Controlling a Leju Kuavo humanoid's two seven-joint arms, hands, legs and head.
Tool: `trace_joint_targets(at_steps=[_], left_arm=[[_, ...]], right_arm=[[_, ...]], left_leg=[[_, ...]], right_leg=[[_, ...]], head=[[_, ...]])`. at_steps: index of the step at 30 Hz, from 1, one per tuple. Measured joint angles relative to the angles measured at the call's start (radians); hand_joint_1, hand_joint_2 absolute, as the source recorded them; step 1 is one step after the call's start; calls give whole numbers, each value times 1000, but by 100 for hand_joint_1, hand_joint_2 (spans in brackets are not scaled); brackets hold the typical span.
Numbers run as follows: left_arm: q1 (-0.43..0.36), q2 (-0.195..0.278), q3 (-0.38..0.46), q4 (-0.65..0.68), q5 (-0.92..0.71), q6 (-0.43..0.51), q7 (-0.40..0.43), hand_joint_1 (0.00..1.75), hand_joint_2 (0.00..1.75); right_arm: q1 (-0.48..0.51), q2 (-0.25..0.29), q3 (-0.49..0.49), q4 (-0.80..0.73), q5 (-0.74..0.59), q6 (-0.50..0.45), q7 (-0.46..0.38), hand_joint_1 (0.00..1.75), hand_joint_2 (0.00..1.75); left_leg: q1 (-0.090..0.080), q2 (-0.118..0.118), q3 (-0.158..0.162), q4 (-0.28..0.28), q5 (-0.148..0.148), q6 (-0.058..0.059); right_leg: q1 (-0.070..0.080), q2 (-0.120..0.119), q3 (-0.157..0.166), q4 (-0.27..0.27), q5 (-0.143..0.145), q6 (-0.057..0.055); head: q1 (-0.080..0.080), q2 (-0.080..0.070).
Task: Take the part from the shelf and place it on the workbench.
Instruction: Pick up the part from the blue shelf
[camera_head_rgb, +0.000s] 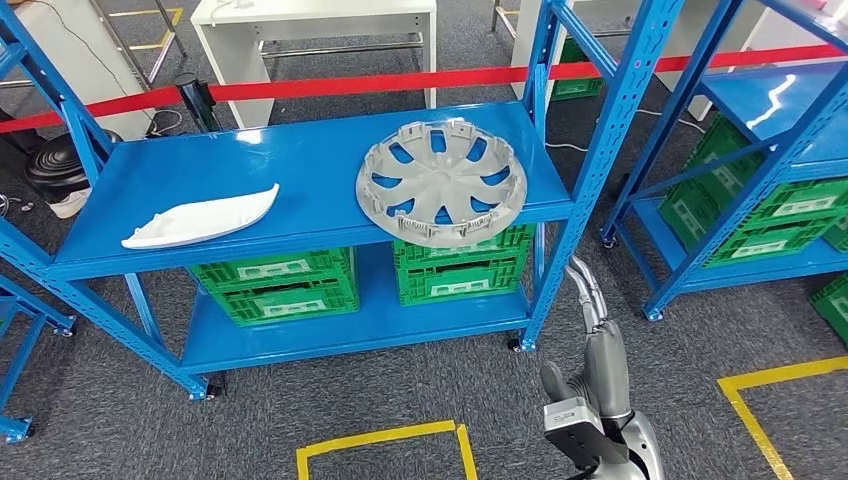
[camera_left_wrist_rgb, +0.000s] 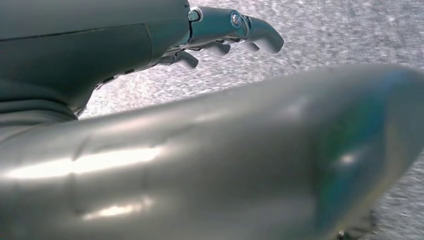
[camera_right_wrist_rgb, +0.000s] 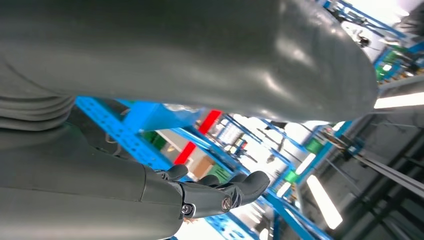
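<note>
Right hand (camera_head_rgb: 590, 300) is raised just in front of the shelf (camera_head_rgb: 300, 215), below the shelf's right front edge; fingers (camera_right_wrist_rgb: 240, 187) are loosely extended, nothing held, likely staged for a reach. Left hand (camera_left_wrist_rgb: 225, 35) is seen over grey carpet, fingers (camera_left_wrist_rgb: 260, 35) slightly curled and empty, probably hanging idle. On the shelf's top board, the grey wheel cover (camera_head_rgb: 442, 180) lies flat at the right end, overhanging the front edge, so easily gripped by the rim. The white part (camera_head_rgb: 200, 220) lies at the left end. Which is meant cannot be told.
</note>
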Motion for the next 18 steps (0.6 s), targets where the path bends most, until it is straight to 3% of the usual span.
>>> trace_joint_targets(at_steps=[2, 3, 6, 8, 10, 11, 12, 14, 15, 16, 18], left_arm=[[-1, 0, 0, 0, -1, -1, 1, 0, 0], [0, 0, 0, 0, -1, -2, 2, 0, 0], [1, -1, 0, 0, -1, -2, 3, 0, 0], [-2, -1, 0, 0, -1, -4, 2, 0, 0], [-3, -1, 0, 0, -1, -7, 0, 0, 0], [-3, -1, 0, 0, -1, -7, -1, 0, 0], [-2, -1, 0, 0, -1, -7, -2, 0, 0], [-2, -2, 0, 0, -1, -7, -2, 0, 0], [-2, -3, 0, 0, -1, -7, -2, 0, 0], [-2, -3, 0, 0, -1, -7, -1, 0, 0], [-3, -3, 0, 0, -1, -7, 0, 0, 0]], right_arm=[[1, 2, 0, -6, -6, 1, -9, 0, 0], [3, 2, 0, -10, -7, 2, -12, 0, 0], [8, 3, -1, -18, -10, 1, -15, 0, 0], [7, 3, -2, -22, -11, 0, -16, 0, 0], [10, 3, -2, -23, -12, -1, -17, 0, 0], [11, 3, -3, -23, -11, -3, -18, 0, 0], [12, 3, -3, -23, -6, -8, -18, 0, 0], [11, 4, -4, -23, 18, -37, -13, 0, 0], [9, 4, -5, -23, 33, -57, -9, 0, 0], [6, 4, -6, -23, 45, -75, -5, 0, 0], [2, 6, -9, -22, 56, -100, 2, 0, 0]], left_leg=[[-3, 3, 17, -56, 13, 10], [-4, 2, 20, -57, 3, 15], [0, -3, 49, -65, 13, 37], [0, -4, 62, -67, 7, 46], [-1, -7, 66, -66, -1, 49], [-2, -8, 70, -66, -6, 49], [-2, -9, 76, -66, -12, 48], [-2, -11, 92, -66, -26, 45], [-2, -11, 101, -67, -33, 41], [-2, -12, 106, -67, -39, 36], [-3, -14, 114, -66, -44, 21]], right_leg=[[2, 0, 15, 1, -12, 13], [4, 0, 21, 7, -12, 21], [3, 0, 13, 52, -20, 37], [0, 1, -37, 134, -61, 44], [0, 2, -117, 235, -105, 49], [0, 2, -148, 259, -108, 50], [0, 2, -162, 251, -91, 50], [1, 1, -146, 143, 0, 43], [4, 1, -134, 91, 32, 38], [8, 1, -126, 55, 38, 32], [14, 2, -119, 37, 23, 19]], head=[[0, 0], [1, 0], [3, 0], [6, 0], [8, 0], [8, 0], [9, 0], [9, 0], [9, 0], [9, 0], [9, 0]])
